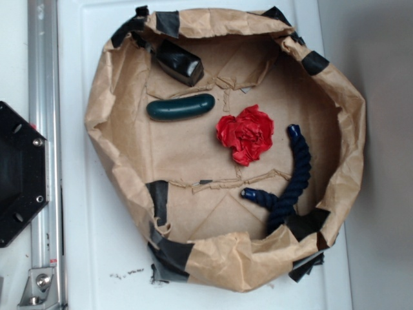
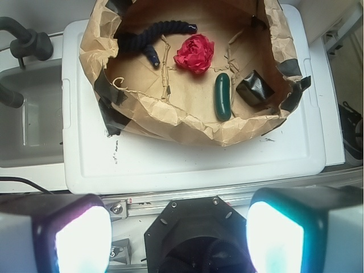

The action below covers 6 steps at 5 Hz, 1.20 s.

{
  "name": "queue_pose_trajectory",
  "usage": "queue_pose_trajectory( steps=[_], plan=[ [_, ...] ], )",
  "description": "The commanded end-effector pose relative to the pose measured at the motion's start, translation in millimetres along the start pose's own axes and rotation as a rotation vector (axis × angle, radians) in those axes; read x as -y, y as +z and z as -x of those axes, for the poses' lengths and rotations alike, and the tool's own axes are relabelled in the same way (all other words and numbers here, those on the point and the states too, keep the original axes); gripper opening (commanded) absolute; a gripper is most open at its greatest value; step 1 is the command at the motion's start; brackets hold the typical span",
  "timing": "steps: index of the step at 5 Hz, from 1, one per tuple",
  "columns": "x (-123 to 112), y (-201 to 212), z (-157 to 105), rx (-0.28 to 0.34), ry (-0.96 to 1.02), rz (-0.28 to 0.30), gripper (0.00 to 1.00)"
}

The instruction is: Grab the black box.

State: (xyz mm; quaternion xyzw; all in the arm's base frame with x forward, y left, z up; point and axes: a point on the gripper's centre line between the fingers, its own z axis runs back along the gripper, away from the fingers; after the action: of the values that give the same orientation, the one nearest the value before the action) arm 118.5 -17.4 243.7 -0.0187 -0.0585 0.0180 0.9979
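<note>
The black box (image 1: 179, 62) is a small glossy block lying in the paper nest (image 1: 103, 116) near its upper left rim; in the wrist view the black box (image 2: 256, 88) sits at the right, inside the nest. A dark green cylinder (image 1: 181, 107) lies just below it. My gripper (image 2: 181, 239) is open, its two glowing fingertips wide apart at the bottom of the wrist view, far from the box and above the black robot base (image 2: 196, 233). No gripper appears in the exterior view.
A red crumpled paper flower (image 1: 246, 133) and a dark blue rope (image 1: 288, 177) share the nest. The nest rests on a white lid (image 2: 187, 165). An aluminium rail (image 1: 42, 148) and the base (image 1: 19, 174) lie to the left. A grey sink (image 2: 28, 125) adjoins.
</note>
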Motion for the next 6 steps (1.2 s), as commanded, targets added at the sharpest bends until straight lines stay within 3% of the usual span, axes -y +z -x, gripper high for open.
queue_pose_trajectory(
  steps=[1, 2, 3, 4, 6],
  plan=[
    [0, 0, 0, 0.0, 0.0, 0.0, 1.0],
    [-29, -22, -41, -0.01, -0.015, -0.064, 1.0],
    [-40, -46, -87, 0.007, -0.168, -0.155, 1.0],
    [-47, -76, -108, 0.065, -0.335, -0.183, 1.0],
    [-62, -131, -112, 0.075, -0.536, -0.243, 1.0]
  ],
)
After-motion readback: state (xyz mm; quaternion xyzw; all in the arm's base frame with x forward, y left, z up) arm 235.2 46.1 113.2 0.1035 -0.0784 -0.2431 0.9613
